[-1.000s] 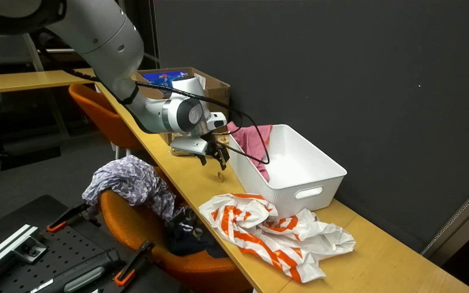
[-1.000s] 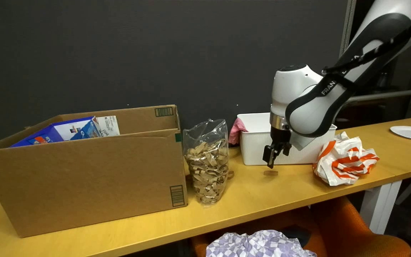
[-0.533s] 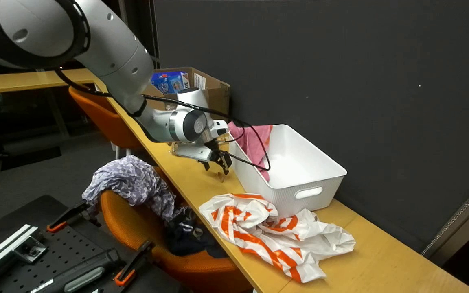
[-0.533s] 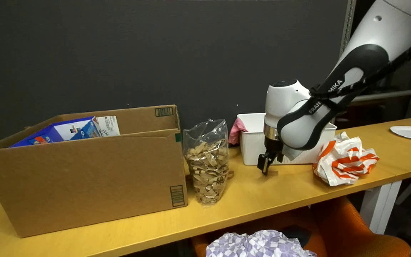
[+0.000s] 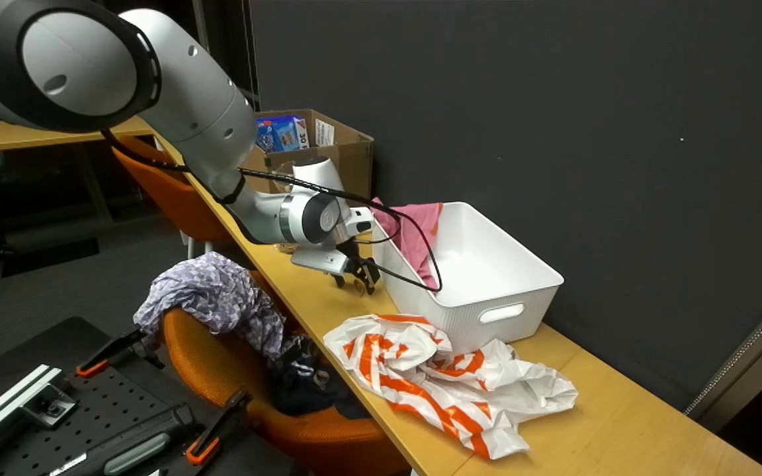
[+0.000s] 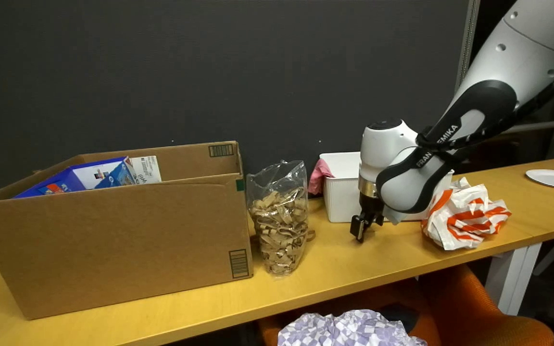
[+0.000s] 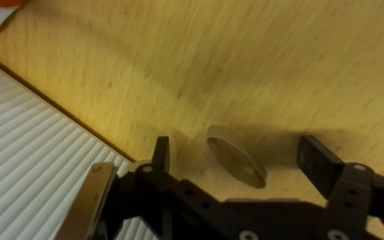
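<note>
End effector [image 7: 237, 158] has dropped nearer the bench [image 7: 192, 50] since the earlier frame, fingers spread wide. Tan loop [image 7: 227, 136] (thin band, looks oval) rests on bench, showing between them, lower centre of wrist view; white bin [image 7: 38, 143] lower left.

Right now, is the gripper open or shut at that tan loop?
Open: in the wrist view, the gripper has its fingers apart, the tan loop between them, with gaps either side.

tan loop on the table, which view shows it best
The wrist view: the loop looks large, its opening visible between spread jaws. In an exterior view the loop is tiny; elsewhere it is hard to make out.
</note>
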Motion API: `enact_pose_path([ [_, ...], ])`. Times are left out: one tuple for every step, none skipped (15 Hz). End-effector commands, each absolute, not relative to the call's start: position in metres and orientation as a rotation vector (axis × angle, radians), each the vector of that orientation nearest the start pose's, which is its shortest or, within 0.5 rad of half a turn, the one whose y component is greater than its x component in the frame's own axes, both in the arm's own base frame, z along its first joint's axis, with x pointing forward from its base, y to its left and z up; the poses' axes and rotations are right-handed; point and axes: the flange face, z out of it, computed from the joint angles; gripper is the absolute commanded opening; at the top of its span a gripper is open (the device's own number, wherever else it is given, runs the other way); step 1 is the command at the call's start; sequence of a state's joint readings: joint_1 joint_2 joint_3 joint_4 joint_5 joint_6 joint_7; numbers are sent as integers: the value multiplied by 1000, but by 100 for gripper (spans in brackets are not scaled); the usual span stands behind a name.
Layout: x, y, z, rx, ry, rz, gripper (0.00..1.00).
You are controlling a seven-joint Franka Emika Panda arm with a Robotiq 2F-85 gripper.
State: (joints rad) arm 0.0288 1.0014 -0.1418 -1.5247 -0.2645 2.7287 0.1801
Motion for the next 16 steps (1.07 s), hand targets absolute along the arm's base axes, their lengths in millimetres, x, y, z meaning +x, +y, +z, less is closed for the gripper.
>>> enact_pose_path([
  [710, -55, 84, -3335, -49, -413, 68],
  [711, -54, 85, -3332, -54, -425, 59],
  [711, -53, 86, -3330, -59, -435, 52],
  [712, -53, 87, -3328, -62, -442, 45],
  [712, -53, 87, -3326, -65, -453, 36],
  [712, -54, 87, -3325, -65, -457, 30],
  [712, -55, 86, -3324, -66, -459, 23],
  [712, -55, 86, -3325, -64, -458, 14],
  [712, -56, 87, -3325, -64, -459, 8],
  [711, -56, 88, -3324, -64, -461, 1],
  [711, -54, 90, -3324, -64, -465, 0],
  [710, -52, 94, -3324, -65, -471, 0],
  [709, -48, 99, -3324, -71, -479, 0],
  [708, -44, 104, -3323, -79, -492, 0],
  [710, -40, 112, -3323, -76, -506, 1],
  [712, -36, 118, -3319, -81, -522, 1],
])
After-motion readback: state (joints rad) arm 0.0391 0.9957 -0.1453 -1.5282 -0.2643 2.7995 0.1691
